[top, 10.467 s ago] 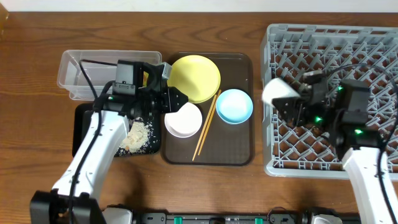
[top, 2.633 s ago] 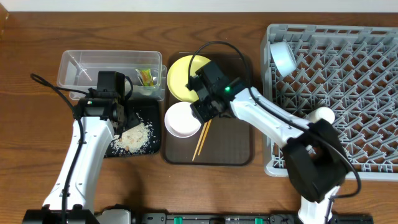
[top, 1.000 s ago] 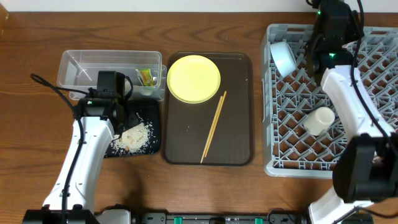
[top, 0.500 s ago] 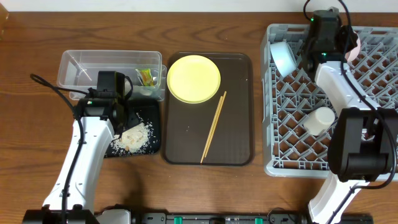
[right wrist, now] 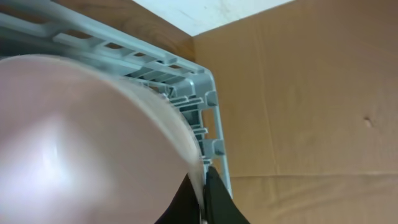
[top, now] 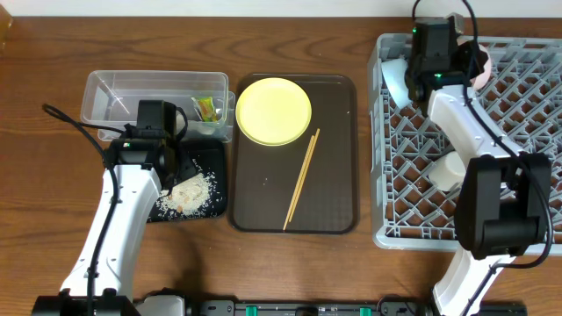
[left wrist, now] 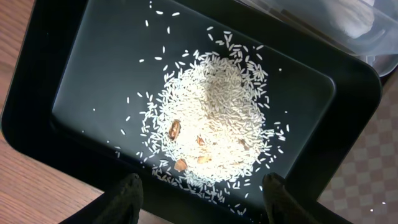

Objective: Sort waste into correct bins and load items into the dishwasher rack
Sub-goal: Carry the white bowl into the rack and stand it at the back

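Right hand (right wrist: 203, 190) shifted left, pinching smooth rounded bowl (right wrist: 81, 143)

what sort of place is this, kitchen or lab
Probably a robot test bench staged for dish clearing, not a kitchen: wooden table, grey plastic dishwasher rack, brown textured tray holding a round yellow plate.

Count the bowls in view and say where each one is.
2. One bowl stands on edge in the dishwasher rack's far-left corner, partly behind the arm; the other bowl is pinched by its rim in the right gripper over the rack's far edge.
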Robot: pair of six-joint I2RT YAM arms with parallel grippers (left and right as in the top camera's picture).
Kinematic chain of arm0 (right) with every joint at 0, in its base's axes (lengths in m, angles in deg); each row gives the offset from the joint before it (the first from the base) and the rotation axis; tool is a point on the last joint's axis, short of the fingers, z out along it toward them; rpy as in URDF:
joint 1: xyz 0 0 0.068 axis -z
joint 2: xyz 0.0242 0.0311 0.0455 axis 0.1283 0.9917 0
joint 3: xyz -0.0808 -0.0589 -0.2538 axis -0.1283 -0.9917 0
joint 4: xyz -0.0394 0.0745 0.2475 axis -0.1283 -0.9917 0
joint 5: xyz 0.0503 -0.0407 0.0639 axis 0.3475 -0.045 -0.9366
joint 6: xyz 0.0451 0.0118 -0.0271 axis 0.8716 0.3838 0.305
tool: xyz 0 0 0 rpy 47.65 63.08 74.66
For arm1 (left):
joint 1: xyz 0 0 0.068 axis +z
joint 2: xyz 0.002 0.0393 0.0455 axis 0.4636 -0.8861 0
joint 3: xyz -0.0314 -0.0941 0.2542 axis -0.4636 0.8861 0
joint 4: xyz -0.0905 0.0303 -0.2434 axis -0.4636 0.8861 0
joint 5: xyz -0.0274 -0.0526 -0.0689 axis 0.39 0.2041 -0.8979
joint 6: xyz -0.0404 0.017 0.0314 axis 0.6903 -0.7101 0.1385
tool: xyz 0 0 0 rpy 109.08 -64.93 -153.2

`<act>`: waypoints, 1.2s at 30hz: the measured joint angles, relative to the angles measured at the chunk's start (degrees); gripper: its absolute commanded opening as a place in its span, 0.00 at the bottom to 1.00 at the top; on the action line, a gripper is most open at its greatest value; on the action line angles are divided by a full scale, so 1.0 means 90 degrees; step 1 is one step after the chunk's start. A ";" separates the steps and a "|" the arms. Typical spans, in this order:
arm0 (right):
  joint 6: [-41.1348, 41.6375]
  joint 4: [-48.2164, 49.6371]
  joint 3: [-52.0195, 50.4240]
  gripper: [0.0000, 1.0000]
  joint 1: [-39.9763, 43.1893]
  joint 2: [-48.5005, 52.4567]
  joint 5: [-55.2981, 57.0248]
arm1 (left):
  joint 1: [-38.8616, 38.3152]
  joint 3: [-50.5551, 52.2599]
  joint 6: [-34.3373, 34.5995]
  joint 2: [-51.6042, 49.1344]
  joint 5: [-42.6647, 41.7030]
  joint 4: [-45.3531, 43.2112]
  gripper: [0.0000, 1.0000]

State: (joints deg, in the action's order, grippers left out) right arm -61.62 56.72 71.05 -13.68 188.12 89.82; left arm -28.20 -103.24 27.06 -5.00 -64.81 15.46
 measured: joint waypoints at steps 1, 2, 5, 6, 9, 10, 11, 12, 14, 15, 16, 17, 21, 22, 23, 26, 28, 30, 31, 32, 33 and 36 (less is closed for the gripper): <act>0.0061 0.0007 0.0000 0.01 -0.0034 -0.0002 0.0044 | 0.0000 0.0000 0.0000 0.0000 0.0000 0.0000 0.64; 0.0090 0.0032 0.0000 0.01 -0.0049 -0.0002 0.0070 | 0.0000 0.0000 0.0000 0.0000 0.0000 0.0000 0.64; 0.0155 0.0238 -0.0007 0.01 -0.0046 -0.0002 0.0039 | 0.0000 0.0000 0.0000 0.0000 0.0000 0.0015 0.64; 0.0131 0.0374 -0.0015 0.01 -0.0039 0.0000 -0.0010 | 0.0000 0.0000 0.0000 0.0000 0.0000 0.0019 0.64; -0.0177 0.0903 -0.0056 0.01 -0.0007 0.0010 -0.0039 | 0.0000 0.0000 0.0000 0.0000 0.0000 0.0017 0.64; -0.0352 0.1098 -0.0061 0.01 0.0010 0.0010 -0.0049 | 0.0000 0.0000 0.0000 0.0000 0.0000 0.0019 0.64; -0.0495 0.1280 -0.0066 0.01 0.0022 0.0010 -0.0044 | 0.0000 0.0000 0.0000 0.0000 0.0000 0.0017 0.64; -0.0673 0.1464 -0.0066 0.01 0.0036 0.0010 -0.0044 | 0.0000 0.0000 0.0000 0.0000 0.0000 0.0019 0.64; -0.0996 0.1741 -0.0066 0.01 0.0083 0.0010 -0.0051 | 0.0000 0.0000 0.0000 0.0000 0.0000 0.0017 0.64; -0.1107 0.1804 -0.0066 0.01 0.0104 0.0010 -0.0058 | 0.0000 0.0000 0.0000 0.0000 0.0000 0.0017 0.64; -0.1190 0.1824 -0.0066 0.01 0.0129 0.0010 -0.0063 | 0.0000 0.0000 0.0000 0.0000 0.0000 0.0012 0.64; -0.1282 0.1834 -0.0066 0.01 0.0163 0.0010 -0.0070 | 0.0000 0.0000 0.0000 0.0000 0.0000 0.0015 0.64; -0.1467 0.1814 -0.0066 0.01 0.0304 0.0010 -0.0085 | 0.0000 0.0000 0.0000 0.0000 0.0000 0.0012 0.64; -0.1484 0.1800 -0.0066 0.01 0.0318 0.0010 -0.0087 | 0.0000 0.0000 0.0000 0.0000 0.0000 0.0010 0.64; -0.1501 0.1756 -0.0066 0.01 0.0338 0.0010 -0.0087 | 0.0000 0.0000 0.0000 0.0000 0.0000 0.0010 0.64; -0.1511 0.1700 -0.0066 0.01 0.0359 0.0029 -0.0090 | 0.0000 0.0000 0.0000 0.0000 0.0000 0.0010 0.64; -0.1506 0.1702 -0.0066 0.01 0.0362 0.0053 -0.0104 | 0.0000 0.0000 0.0000 0.0000 0.0000 0.0010 0.64; -0.1503 0.1698 -0.0066 0.01 0.0362 0.0090 -0.0104 | 0.0000 0.0000 0.0000 0.0000 0.0000 0.0012 0.64; -0.1503 0.1673 -0.0066 0.01 0.0362 0.0117 -0.0107 | 0.0000 0.0000 0.0000 0.0000 0.0000 0.0010 0.64; -0.1501 0.1639 -0.0066 0.01 0.0362 0.0151 -0.0104 | 0.0000 0.0000 0.0000 0.0000 0.0000 0.0010 0.64; -0.1496 0.1583 -0.0066 0.01 0.0362 0.0187 -0.0104 | 0.0000 0.0000 0.0000 0.0000 0.0000 0.0010 0.64; -0.1479 0.1552 -0.0066 0.01 0.0364 0.0318 -0.0056 | 0.0000 0.0000 0.0000 0.0000 0.0000 0.0012 0.64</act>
State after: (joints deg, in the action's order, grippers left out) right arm -74.93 70.69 70.46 -10.40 190.99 89.32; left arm -28.20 -103.24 27.06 -5.00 -64.81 15.57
